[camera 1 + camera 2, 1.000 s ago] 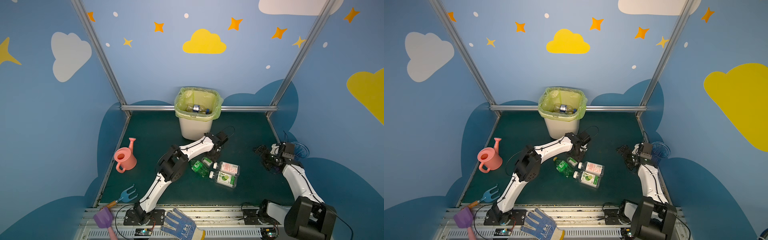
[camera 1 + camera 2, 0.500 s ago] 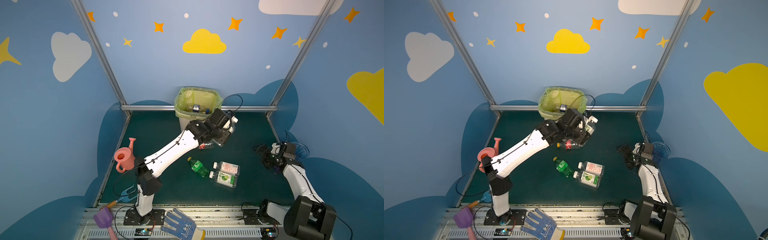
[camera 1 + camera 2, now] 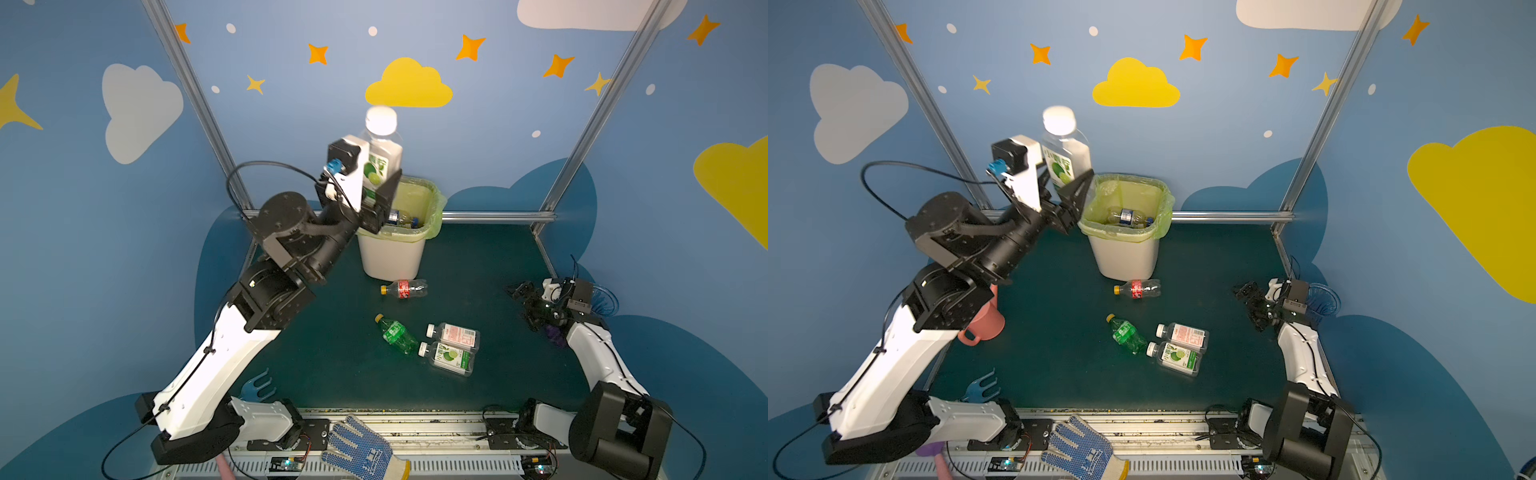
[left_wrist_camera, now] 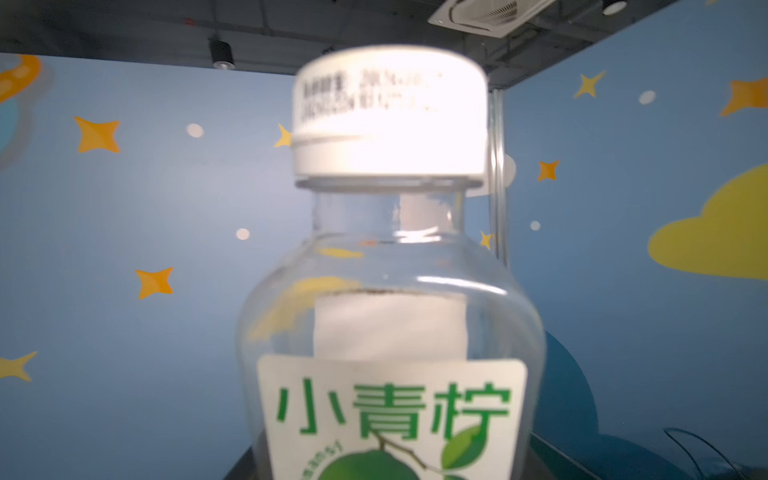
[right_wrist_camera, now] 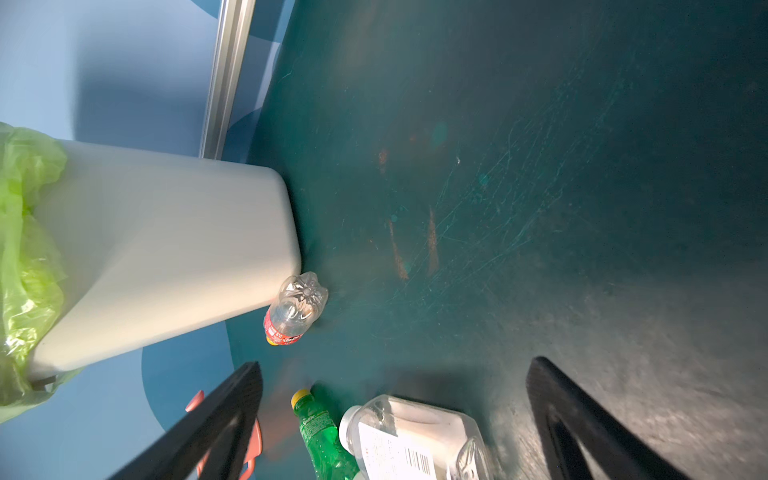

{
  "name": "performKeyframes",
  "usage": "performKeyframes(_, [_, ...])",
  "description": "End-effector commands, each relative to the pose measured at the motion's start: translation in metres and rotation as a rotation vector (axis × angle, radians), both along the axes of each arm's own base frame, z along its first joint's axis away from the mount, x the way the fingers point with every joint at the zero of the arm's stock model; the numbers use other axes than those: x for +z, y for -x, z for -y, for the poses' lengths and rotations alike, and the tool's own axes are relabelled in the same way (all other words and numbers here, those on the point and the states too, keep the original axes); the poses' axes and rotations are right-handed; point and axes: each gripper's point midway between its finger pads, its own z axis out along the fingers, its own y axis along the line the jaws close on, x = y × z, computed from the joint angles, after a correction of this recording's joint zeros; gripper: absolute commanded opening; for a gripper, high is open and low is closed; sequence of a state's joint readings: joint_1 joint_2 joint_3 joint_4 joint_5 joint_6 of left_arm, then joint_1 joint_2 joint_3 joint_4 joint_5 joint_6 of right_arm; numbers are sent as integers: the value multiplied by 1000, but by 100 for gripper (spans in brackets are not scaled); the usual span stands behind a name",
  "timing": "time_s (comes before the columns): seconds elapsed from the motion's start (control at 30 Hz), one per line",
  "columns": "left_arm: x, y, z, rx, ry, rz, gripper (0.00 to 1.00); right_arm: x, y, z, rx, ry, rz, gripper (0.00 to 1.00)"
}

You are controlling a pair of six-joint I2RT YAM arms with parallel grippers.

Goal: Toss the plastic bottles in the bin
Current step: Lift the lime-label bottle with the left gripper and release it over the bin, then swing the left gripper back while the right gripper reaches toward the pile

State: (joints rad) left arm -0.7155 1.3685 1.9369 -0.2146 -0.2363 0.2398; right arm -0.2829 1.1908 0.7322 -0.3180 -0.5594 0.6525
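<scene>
While right hand (image 3: 525,306) sits wide open and empty at table (image 3: 478,266) edge, left hand (image 3: 374,176) clamps white-capped lime bottle (image 3: 383,151) upright, high beside bin (image 3: 392,259).

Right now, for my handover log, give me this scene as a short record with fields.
left gripper: shut on lime-label bottle, upright, raised by the bin's rim
right gripper: open, empty, low over the mat, right side
bin: bottles inside
lying on mat: red-label bottle, green bottle, pink-label bottle, second lime-label bottle
also present: pink watering can, glove
</scene>
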Motion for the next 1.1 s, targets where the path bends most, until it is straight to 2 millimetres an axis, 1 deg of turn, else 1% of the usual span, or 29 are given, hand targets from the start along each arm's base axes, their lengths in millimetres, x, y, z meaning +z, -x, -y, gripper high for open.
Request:
performKeyframes(0.0, [-95, -90, 34, -19, -4, -306, 57, 15, -4, -5, 15, -8, 38, 98])
performKeyframes(0.07, [-147, -128, 46, -11, -33, -483, 60, 18, -3, -6, 17, -4, 44, 98])
performKeyframes(0.1, [-169, -140, 50, -11, -52, -563, 61, 18, -1, -6, 16, -3, 43, 98])
performKeyframes(0.13, [-180, -147, 52, -3, -62, -610, 63, 20, -1, -6, 17, -2, 46, 98])
performKeyframes(0.17, [-183, -151, 54, 3, -67, -634, 69, 22, -1, -6, 17, 0, 50, 98])
performKeyframes(0.2, [-176, -149, 54, 0, -65, -636, 74, 24, 0, -6, 19, 4, 52, 98])
performKeyframes(0.23, [-160, -145, 54, -15, -60, -613, 77, 27, 0, -6, 17, 9, 56, 98])
performKeyframes(0.3, [-117, -133, 51, -54, -53, -496, 88, 30, 1, -4, 14, 20, 58, 98])
performKeyframes(0.33, [-95, -126, 49, -67, -39, -431, 91, 31, 2, -4, 10, 24, 61, 98])
performKeyframes(0.37, [-76, -118, 45, -68, -23, -376, 95, 32, 3, -4, 6, 25, 64, 98])
performKeyframes(0.4, [-63, -112, 40, -66, -13, -336, 99, 32, 3, -3, 2, 26, 64, 98])
performKeyframes(0.43, [-52, -107, 35, -55, -2, -307, 100, 33, 4, -3, -2, 25, 66, 98])
performKeyframes(0.47, [-46, -102, 30, -45, 2, -289, 100, 33, 5, -3, -4, 27, 69, 98])
performKeyframes(0.5, [-43, -99, 27, -40, 2, -282, 100, 34, 6, -3, -5, 27, 70, 98])
performKeyframes(0.57, [-47, -95, 22, -25, -3, -287, 100, 32, 8, -3, -9, 32, 67, 98])
performKeyframes(0.63, [-56, -94, 17, -7, -9, -297, 100, 30, 9, -3, -12, 32, 60, 98])
performKeyframes(0.73, [-76, -93, 11, 22, -4, -316, 100, 28, 11, -5, -6, 18, 47, 98])
performKeyframes(0.77, [-89, -94, 10, 32, -7, -332, 100, 25, 13, -6, -11, 13, 32, 98])
performKeyframes(0.83, [-109, -91, 3, 57, -3, -354, 100, 20, 17, -7, -21, -4, 1, 98])
performKeyframes(0.87, [-115, -89, 0, 64, 4, -356, 100, 18, 20, -8, -29, -12, -17, 98])
performKeyframes(0.93, [-143, -84, -8, 88, 6, -387, 100, 13, 28, -11, -46, -34, -62, 98])
performKeyframes(1.07, [-185, -70, -29, 143, 33, -440, 100, 6, 42, -27, -42, -51, -121, 98])
